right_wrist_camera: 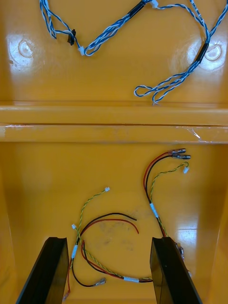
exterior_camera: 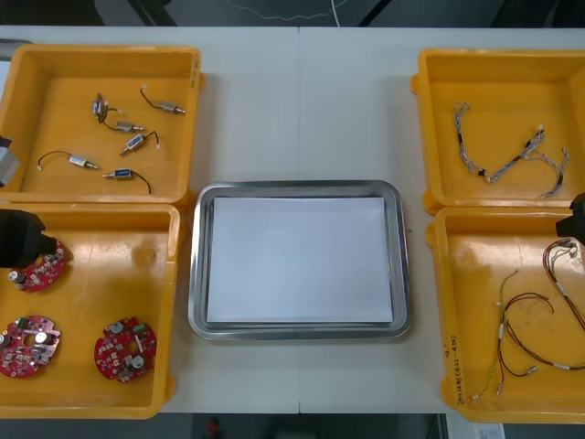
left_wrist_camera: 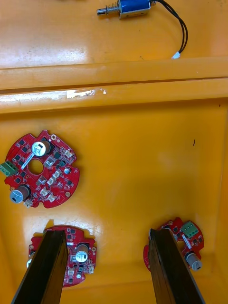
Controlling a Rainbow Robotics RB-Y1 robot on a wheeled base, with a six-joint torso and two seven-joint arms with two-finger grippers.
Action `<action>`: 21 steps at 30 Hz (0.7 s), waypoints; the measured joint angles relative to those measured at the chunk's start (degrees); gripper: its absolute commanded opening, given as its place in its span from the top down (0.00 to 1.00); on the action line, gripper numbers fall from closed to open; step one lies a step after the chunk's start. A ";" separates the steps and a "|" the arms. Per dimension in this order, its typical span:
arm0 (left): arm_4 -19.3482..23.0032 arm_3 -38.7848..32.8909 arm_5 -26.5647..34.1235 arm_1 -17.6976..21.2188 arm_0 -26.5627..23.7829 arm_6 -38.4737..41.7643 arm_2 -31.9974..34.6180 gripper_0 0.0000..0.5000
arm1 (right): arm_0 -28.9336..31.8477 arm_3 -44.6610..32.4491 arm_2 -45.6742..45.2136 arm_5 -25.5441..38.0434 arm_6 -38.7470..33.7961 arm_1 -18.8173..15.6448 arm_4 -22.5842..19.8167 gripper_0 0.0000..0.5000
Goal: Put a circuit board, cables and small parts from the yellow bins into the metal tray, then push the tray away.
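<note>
Open and holding nothing, my left gripper (exterior_camera: 22, 240) (left_wrist_camera: 109, 273) hangs over the near left yellow bin (exterior_camera: 137, 233). Three round red circuit boards (exterior_camera: 125, 348) lie there. In the left wrist view one board (left_wrist_camera: 40, 169) lies ahead of the fingers, one (left_wrist_camera: 78, 256) is partly behind a finger, and one (left_wrist_camera: 183, 240) is just outside the other finger. My right gripper (exterior_camera: 576, 218) (right_wrist_camera: 110, 275) is open above the near right bin (exterior_camera: 475, 238), with red and yellow cables (exterior_camera: 535, 320) (right_wrist_camera: 107, 223) lying between and ahead of its fingers. The metal tray (exterior_camera: 196, 274), white inside, holds nothing.
The far left bin (exterior_camera: 55, 64) holds several small metal parts (exterior_camera: 134, 142) with black leads; one part (left_wrist_camera: 126, 8) lies near the bin wall. Twisted blue and white cables (exterior_camera: 507, 160) (right_wrist_camera: 109, 31) lie in the far right bin (exterior_camera: 439, 82).
</note>
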 measured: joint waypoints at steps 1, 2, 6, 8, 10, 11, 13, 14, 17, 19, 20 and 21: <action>0.00 0.00 0.00 0.00 0.00 0.00 0.00 0.00 | 0.00 0.00 0.00 0.00 0.00 0.00 0.00 0.00; 0.00 0.00 0.00 0.00 0.00 0.00 0.00 0.00 | 0.00 0.00 0.00 0.00 0.00 0.00 0.00 0.00; 0.00 0.00 0.00 0.00 0.00 0.00 0.00 0.00 | 0.00 0.00 0.00 0.00 0.00 0.00 0.00 0.00; 0.00 0.00 0.00 0.00 0.00 0.00 0.00 0.00 | 0.00 0.00 0.00 0.00 0.00 0.00 0.00 0.00; 0.00 0.00 0.00 0.00 0.00 0.00 0.00 0.00 | 0.00 0.00 0.00 0.00 0.00 0.00 0.00 0.00; 0.00 0.00 0.00 0.00 0.00 0.00 0.00 0.00 | 0.00 0.00 0.00 0.00 0.00 0.00 0.00 0.00; 0.00 0.00 0.00 0.00 0.00 0.00 0.00 0.00 | 0.00 0.00 0.00 0.00 0.00 0.00 0.00 0.00; 0.00 0.00 0.00 0.00 0.00 0.00 0.00 0.00 | 0.00 0.00 0.00 0.00 0.00 0.00 0.00 0.00; 0.00 0.00 0.00 0.00 0.00 0.00 0.00 0.00 | 0.00 0.00 0.00 0.00 0.00 0.00 0.00 0.00; 0.00 0.00 0.00 0.00 0.00 0.00 0.00 0.00 | 0.00 0.00 0.00 0.00 0.00 0.00 0.00 0.00; 0.00 0.00 0.00 0.00 0.00 0.00 0.00 0.00 | 0.00 0.00 0.00 0.00 0.00 0.00 0.00 0.00; 0.00 0.00 0.00 0.00 0.00 0.00 0.00 0.00 | 0.00 0.00 0.00 0.00 0.00 0.00 0.00 0.00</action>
